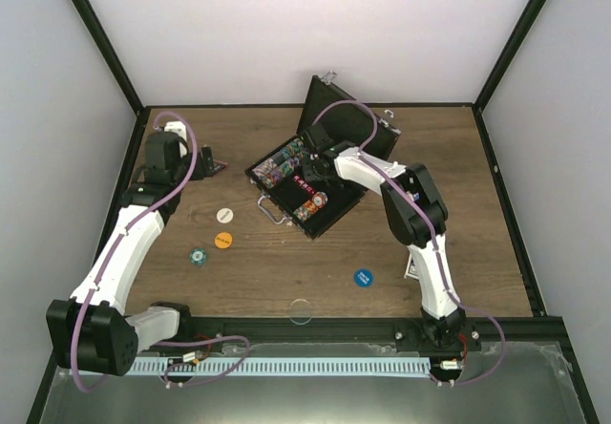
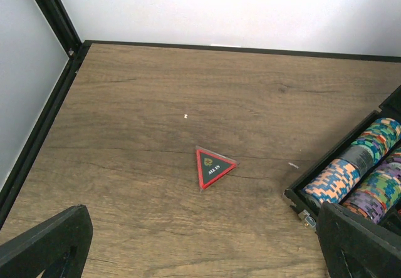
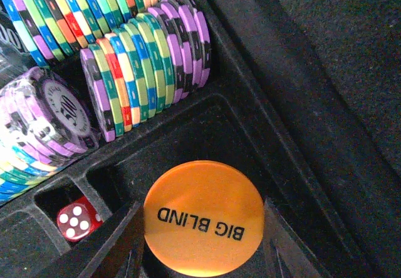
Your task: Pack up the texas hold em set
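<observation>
The black case (image 1: pixel 336 216) lies open mid-table with its lid (image 1: pixel 355 126) upright and rows of multicoloured chips (image 1: pixel 286 168) inside. My right gripper (image 1: pixel 311 168) is low inside the case, shut on an orange "BIG BLIND" button (image 3: pixel 203 218) over a dark compartment, next to the chip rows (image 3: pixel 147 71). My left gripper (image 1: pixel 204 167) is open and empty, above a triangular "ALL IN" marker (image 2: pixel 213 167) left of the case corner (image 2: pixel 301 203). A white button (image 1: pixel 223 215), another orange button (image 1: pixel 222 240), a blue button (image 1: pixel 363 277) and a loose chip (image 1: pixel 197 255) lie on the table. A card deck shows, partly hidden by my right arm.
A red die (image 3: pixel 75 218) sits in a small slot of the case. A clear disc (image 1: pixel 301 309) lies near the front edge. A black frame rail (image 2: pixel 44 112) and white walls bound the table on the left and back.
</observation>
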`<control>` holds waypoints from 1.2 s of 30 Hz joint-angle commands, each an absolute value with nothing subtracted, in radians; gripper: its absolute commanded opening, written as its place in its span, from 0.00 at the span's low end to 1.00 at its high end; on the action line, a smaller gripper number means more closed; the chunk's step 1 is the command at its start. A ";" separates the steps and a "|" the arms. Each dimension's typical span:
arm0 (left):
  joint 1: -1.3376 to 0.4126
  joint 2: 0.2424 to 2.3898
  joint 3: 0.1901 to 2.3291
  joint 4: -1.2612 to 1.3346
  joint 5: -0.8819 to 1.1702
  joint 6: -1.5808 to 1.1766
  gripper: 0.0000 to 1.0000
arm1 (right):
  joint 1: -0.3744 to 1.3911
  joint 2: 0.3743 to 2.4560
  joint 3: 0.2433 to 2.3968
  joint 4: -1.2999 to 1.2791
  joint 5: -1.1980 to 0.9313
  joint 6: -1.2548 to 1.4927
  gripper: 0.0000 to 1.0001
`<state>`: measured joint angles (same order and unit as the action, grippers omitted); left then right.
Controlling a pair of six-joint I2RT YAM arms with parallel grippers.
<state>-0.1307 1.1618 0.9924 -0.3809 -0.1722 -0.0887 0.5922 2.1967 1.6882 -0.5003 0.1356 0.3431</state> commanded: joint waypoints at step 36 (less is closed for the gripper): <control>-0.132 1.080 0.963 -0.328 -0.236 -0.100 1.00 | 0.737 1.398 1.010 -0.550 0.016 0.452 1.00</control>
<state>-0.1307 1.1088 0.9722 -0.3546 -0.2176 -0.0933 0.7586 1.4796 1.1488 -0.4644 0.0456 0.3023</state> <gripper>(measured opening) 0.998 0.998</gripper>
